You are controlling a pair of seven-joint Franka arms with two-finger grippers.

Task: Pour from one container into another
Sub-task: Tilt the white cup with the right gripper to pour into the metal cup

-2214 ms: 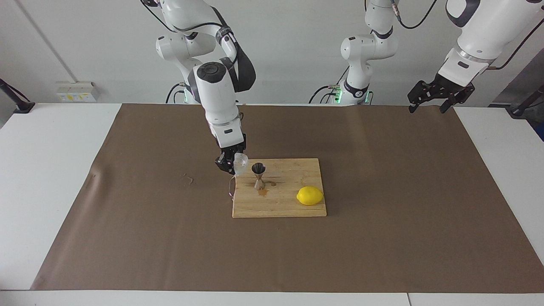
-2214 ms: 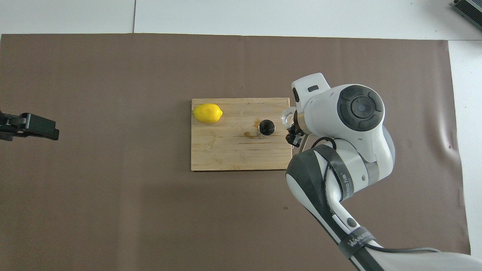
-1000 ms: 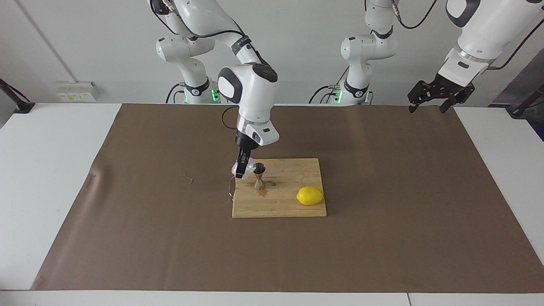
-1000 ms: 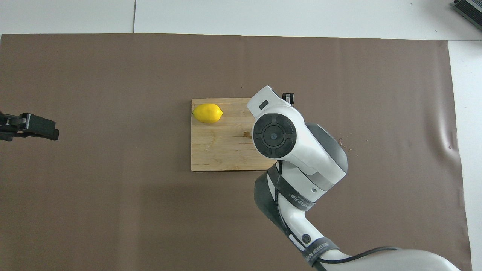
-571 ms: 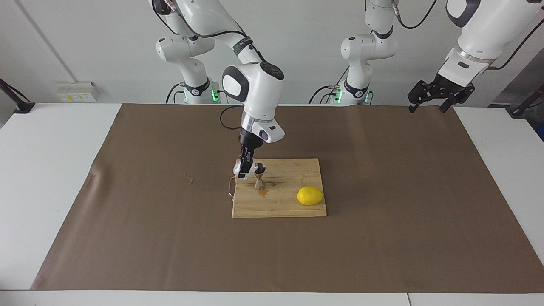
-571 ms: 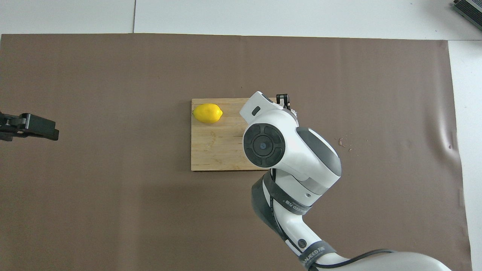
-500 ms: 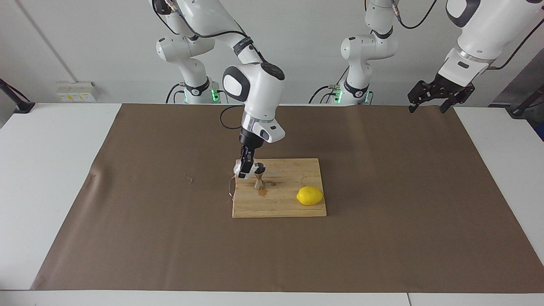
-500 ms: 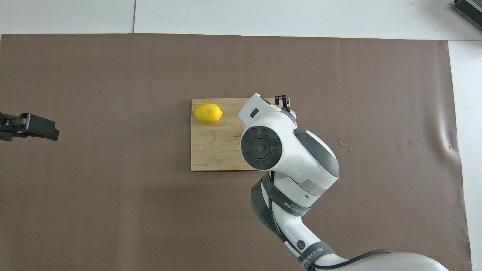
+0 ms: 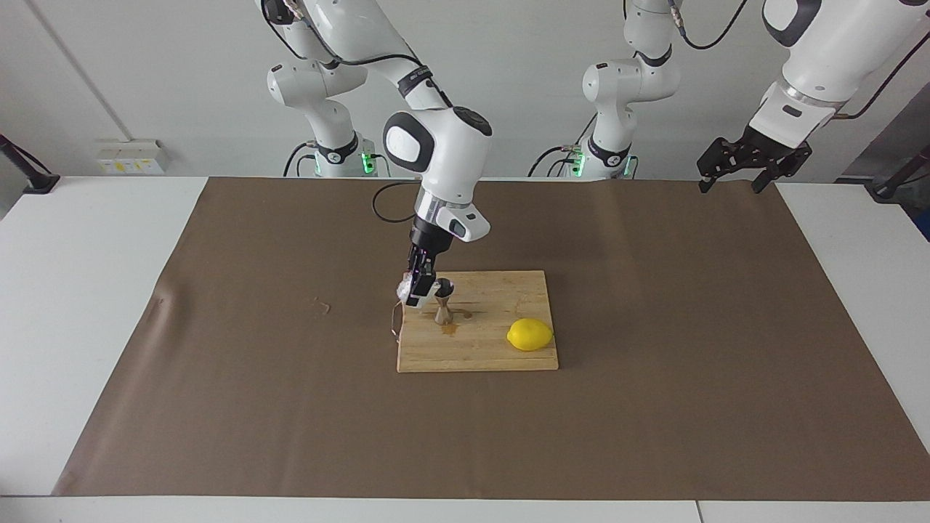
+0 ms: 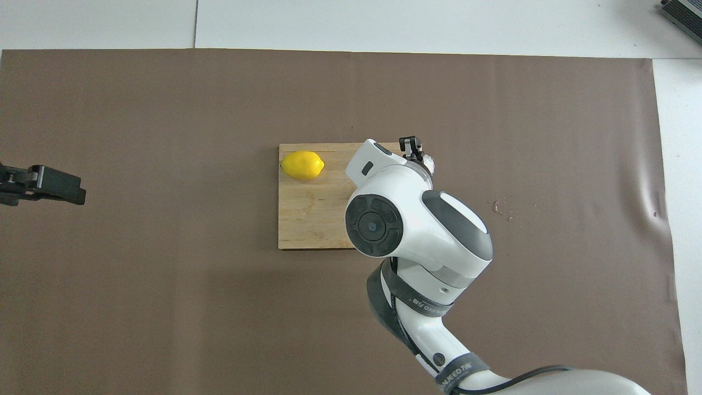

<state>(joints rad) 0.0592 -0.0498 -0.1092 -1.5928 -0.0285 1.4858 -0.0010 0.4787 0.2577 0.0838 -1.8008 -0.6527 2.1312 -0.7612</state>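
Our right gripper [image 9: 418,293], clamped on the small squat clear faceted cup [image 9: 404,291], tips it against the shiny steel hourglass jigger [image 9: 442,301] so its contents fall inside.

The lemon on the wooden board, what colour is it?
The lemon is bright yellow all over. It shows best in the overhead view.

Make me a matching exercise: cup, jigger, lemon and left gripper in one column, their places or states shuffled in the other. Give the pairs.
1. cup
2. jigger
3. lemon
4. left gripper

A. lies on the board, toward the left arm's end
B. open, waits off the board
C. tipped in the right gripper
D. upright on the board

1-C, 2-D, 3-A, 4-B
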